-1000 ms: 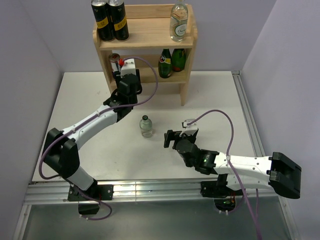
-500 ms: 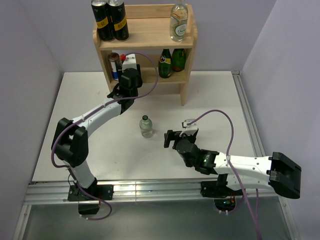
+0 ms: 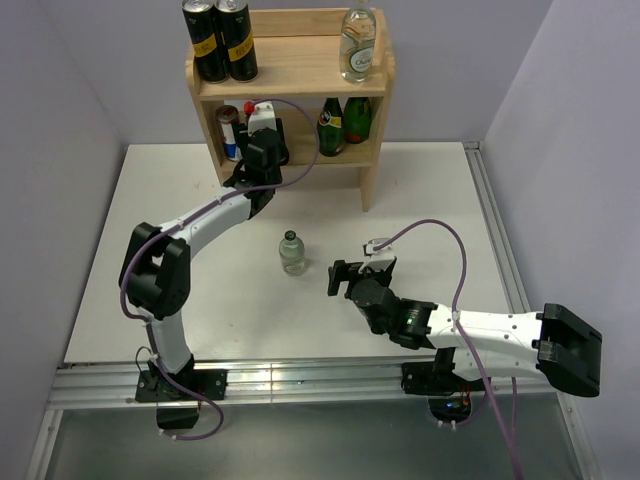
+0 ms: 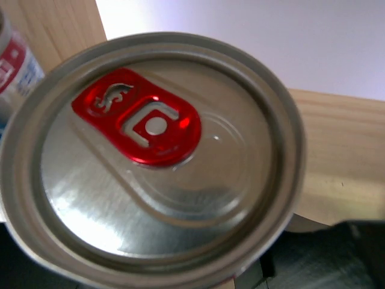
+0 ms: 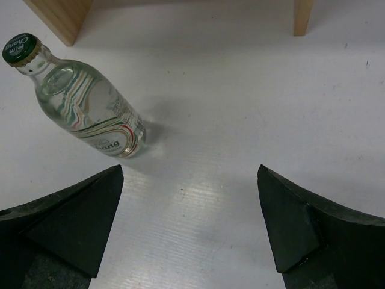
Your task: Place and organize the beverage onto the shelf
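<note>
The pale wooden shelf (image 3: 290, 82) stands at the back of the table. My left gripper (image 3: 256, 126) is shut on a silver can with a red tab (image 4: 156, 156) and holds it at the middle tier, next to a red, white and blue can (image 3: 228, 128), which also shows in the left wrist view (image 4: 13, 69). The can's top fills the left wrist view and partly hides the fingers. A clear bottle with a green cap (image 3: 292, 252) stands on the table, seen also in the right wrist view (image 5: 90, 111). My right gripper (image 5: 189, 223) is open and empty, to the right of that bottle.
Two black cans (image 3: 220, 40) and a clear bottle (image 3: 358, 42) stand on the shelf's top tier. Two green bottles (image 3: 343, 122) stand at the right of the middle tier. A metal rail (image 3: 490, 215) runs along the table's right edge.
My left gripper has carried the red-tab can farther back into the shelf's middle tier. The right arm and the clear bottle have not moved.
</note>
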Robot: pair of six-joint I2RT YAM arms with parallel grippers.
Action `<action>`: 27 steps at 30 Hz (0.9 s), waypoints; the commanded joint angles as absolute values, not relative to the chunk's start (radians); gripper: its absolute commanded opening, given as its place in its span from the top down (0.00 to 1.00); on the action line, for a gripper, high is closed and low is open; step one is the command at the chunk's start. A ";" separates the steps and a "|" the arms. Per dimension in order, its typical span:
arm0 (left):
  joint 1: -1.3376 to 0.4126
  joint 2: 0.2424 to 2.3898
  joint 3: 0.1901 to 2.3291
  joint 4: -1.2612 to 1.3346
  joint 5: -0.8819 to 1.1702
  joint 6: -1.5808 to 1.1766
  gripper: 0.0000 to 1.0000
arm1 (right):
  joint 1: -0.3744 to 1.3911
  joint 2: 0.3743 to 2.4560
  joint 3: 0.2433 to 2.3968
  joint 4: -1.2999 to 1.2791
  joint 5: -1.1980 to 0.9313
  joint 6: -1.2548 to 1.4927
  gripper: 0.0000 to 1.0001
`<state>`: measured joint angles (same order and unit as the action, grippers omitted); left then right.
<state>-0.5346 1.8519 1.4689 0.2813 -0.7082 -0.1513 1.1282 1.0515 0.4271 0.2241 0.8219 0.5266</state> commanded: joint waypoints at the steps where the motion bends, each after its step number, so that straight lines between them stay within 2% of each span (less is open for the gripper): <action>1: -0.522 1.870 1.538 0.357 -0.726 -0.158 1.00 | 1.132 1.055 0.449 0.255 0.834 0.525 0.00; 8: -0.512 1.894 1.568 0.327 -0.735 -0.152 0.99 | 1.134 1.071 0.459 0.259 0.831 0.522 0.00; 11: -0.514 1.887 1.560 0.313 -0.715 -0.152 0.78 | 1.134 1.072 0.459 0.259 0.831 0.522 0.00; 12: -0.512 1.882 1.549 0.311 -0.697 -0.153 0.63 | 1.132 1.072 0.460 0.259 0.830 0.522 0.00; 14: -0.512 1.868 1.536 0.313 -0.687 -0.155 0.48 | 1.132 1.074 0.460 0.261 0.830 0.522 0.00; 15: -0.514 1.862 1.522 0.314 -0.683 -0.158 0.34 | 1.132 1.075 0.460 0.261 0.830 0.522 0.01; 18: -0.514 1.845 1.500 0.318 -0.667 -0.152 0.23 | 1.132 1.075 0.460 0.262 0.830 0.523 0.00; 21: -0.514 1.839 1.491 0.314 -0.660 -0.146 0.19 | 1.132 1.075 0.460 0.262 0.827 0.522 0.00; 27: -0.517 1.827 1.477 0.305 -0.657 -0.155 0.18 | 1.134 1.074 0.459 0.261 0.827 0.522 0.00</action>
